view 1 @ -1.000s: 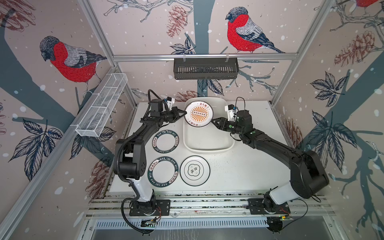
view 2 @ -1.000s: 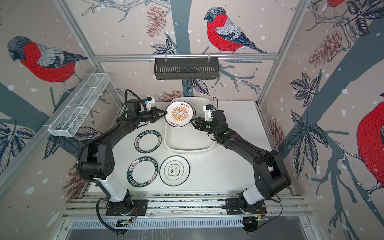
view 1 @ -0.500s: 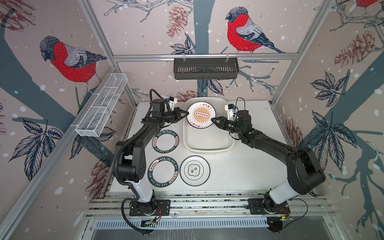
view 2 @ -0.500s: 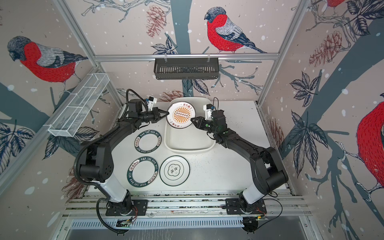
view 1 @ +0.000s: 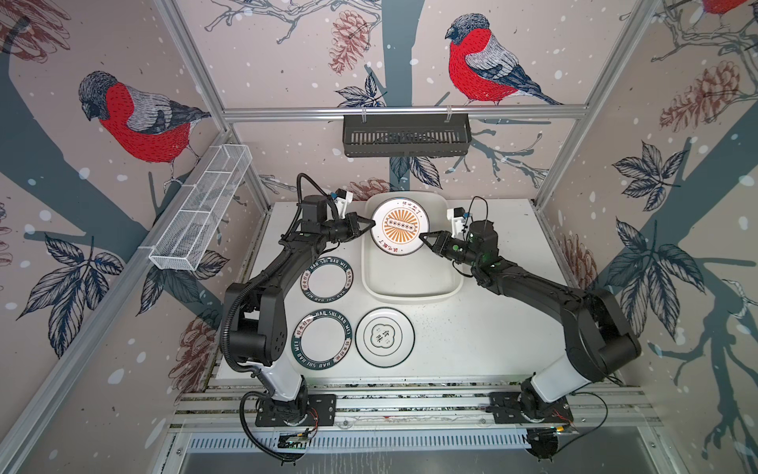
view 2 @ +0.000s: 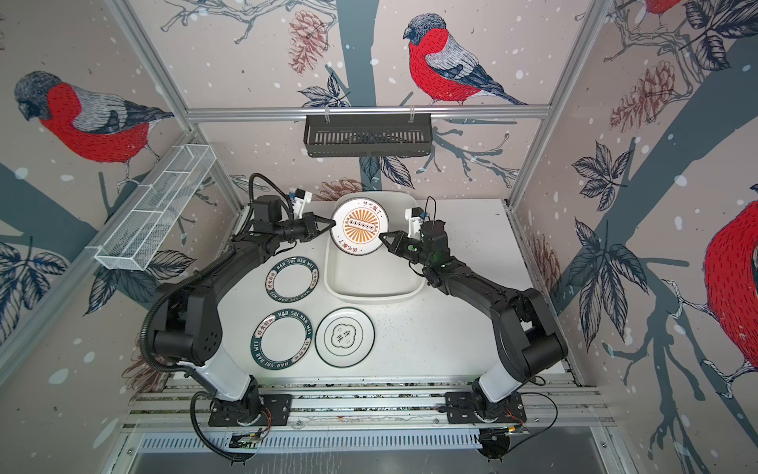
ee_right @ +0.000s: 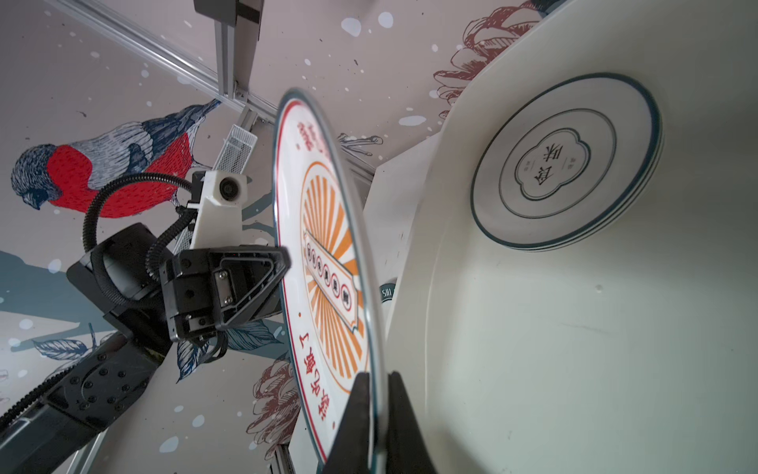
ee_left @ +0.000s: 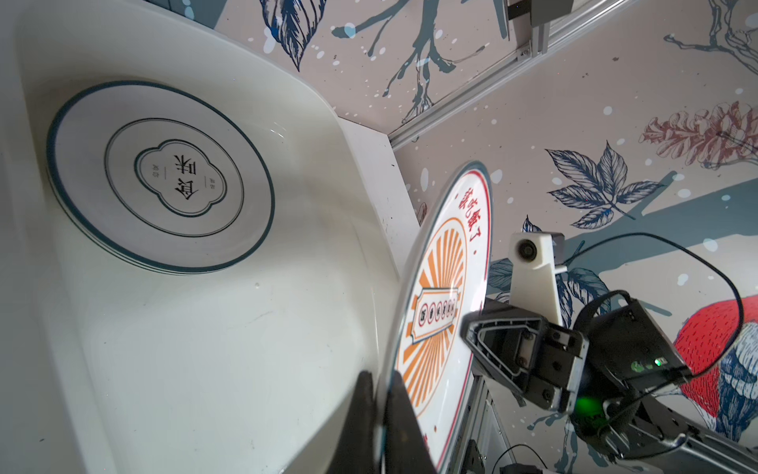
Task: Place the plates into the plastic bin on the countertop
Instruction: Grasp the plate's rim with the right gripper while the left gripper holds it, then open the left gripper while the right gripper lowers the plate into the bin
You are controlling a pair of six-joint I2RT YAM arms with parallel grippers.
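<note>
An orange sunburst plate (view 1: 400, 225) (view 2: 359, 225) hangs level above the far end of the plastic bin (view 1: 410, 283). My left gripper (view 1: 371, 223) (ee_left: 379, 375) is shut on its left rim and my right gripper (view 1: 422, 237) (ee_right: 379, 375) is shut on its right rim. Both wrist views show a thin-rimmed emblem plate (ee_left: 160, 176) (ee_right: 566, 162) lying inside the bin on top of others; the held plate hides it from above. On the countertop (view 1: 492, 328) lie two lettered-rim plates (view 1: 328, 278) (view 1: 322, 342) and an emblem plate (view 1: 384, 337).
A black slotted shelf (view 1: 406, 135) hangs on the back wall. A white wire basket (view 1: 201, 213) is fixed along the left wall. Aluminium posts frame the corners, and both arm bases sit on rails at the front edge.
My right gripper has closed onto the sunburst plate's right rim. The left gripper and plate have shifted slightly right, further over the bin.
</note>
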